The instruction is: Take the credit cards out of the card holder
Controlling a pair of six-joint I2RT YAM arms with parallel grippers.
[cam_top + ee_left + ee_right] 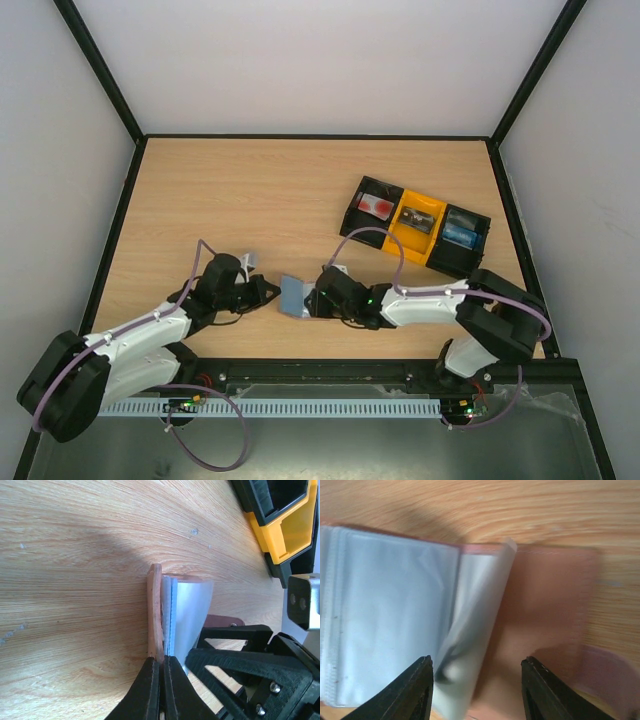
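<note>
The left gripper (161, 664) is pinched tight on the thin brown edge of the small flat blue-grey card holder (167, 612), whose cover shows edge-on in the left wrist view, running straight out from the fingertips. Beside that cover, the holder's clear plastic sleeves (192, 615) fan away toward the right gripper (477, 675). The right gripper's black fingers (417, 690) stand apart with one loose sleeve leaf curling between them, not clamped. The holder's brownish inner cover lies spread on the light wooden table (250, 190) beneath. From above, the card holder sits between the two grippers near the table's front middle. The black-and-yellow three-compartment plastic tray (410, 246) lies angled, well apart toward the far right
</note>
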